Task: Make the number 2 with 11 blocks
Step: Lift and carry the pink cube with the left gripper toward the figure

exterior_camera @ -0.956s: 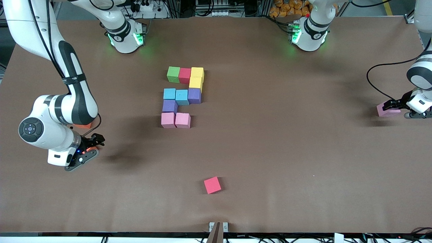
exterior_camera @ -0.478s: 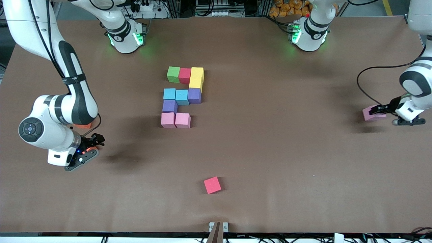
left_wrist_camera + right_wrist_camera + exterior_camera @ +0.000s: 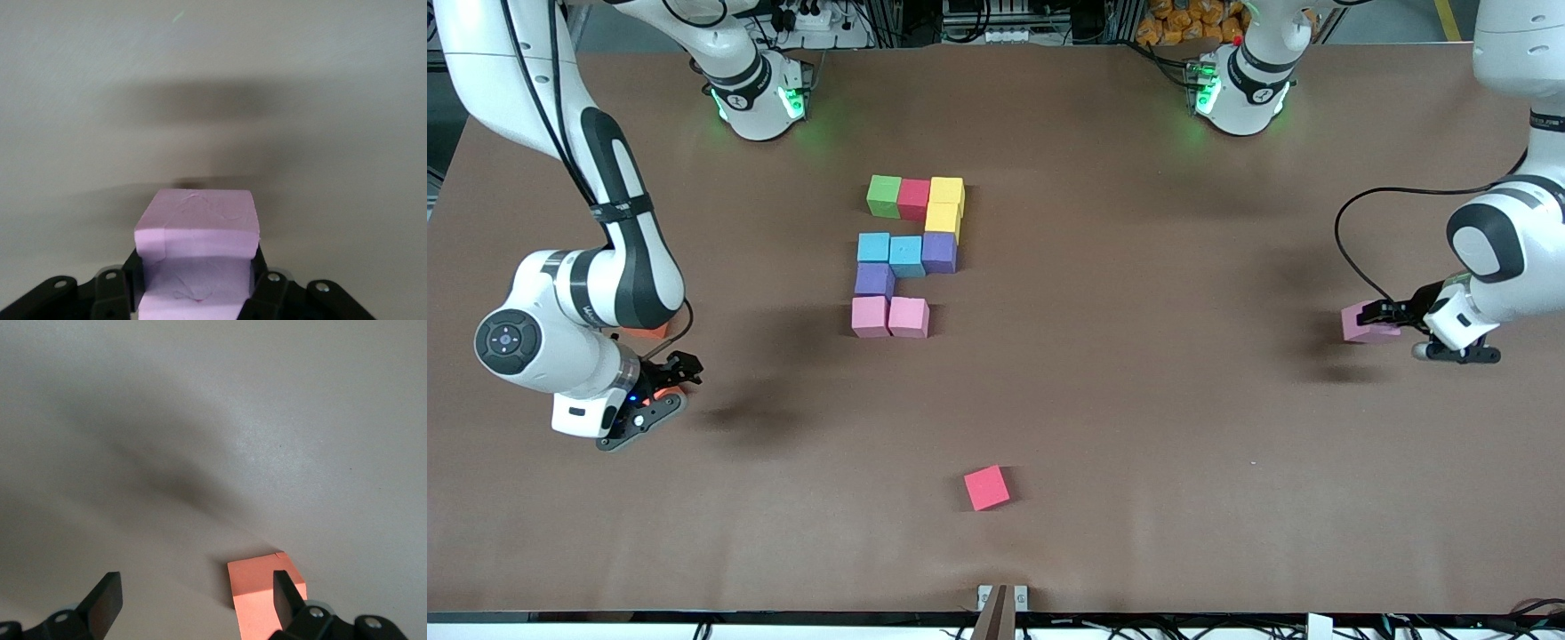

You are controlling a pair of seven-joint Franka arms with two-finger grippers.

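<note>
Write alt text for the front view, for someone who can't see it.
The left pincer carries a pink block above the table at the left arm's end, while ten blocks at the table's middle form a number 2 missing its last bottom cube. The right pincer waits open over an orange cube; a loose red cube lies nearest the camera.

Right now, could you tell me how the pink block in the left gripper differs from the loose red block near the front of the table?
The pink block is held off the table in the left gripper, shut on it; the red block lies free on the table. The pink one is pale, the red one saturated. The pink one is toward the left arm's end, the red one mid-table. Both look like same-sized cubes.
</note>
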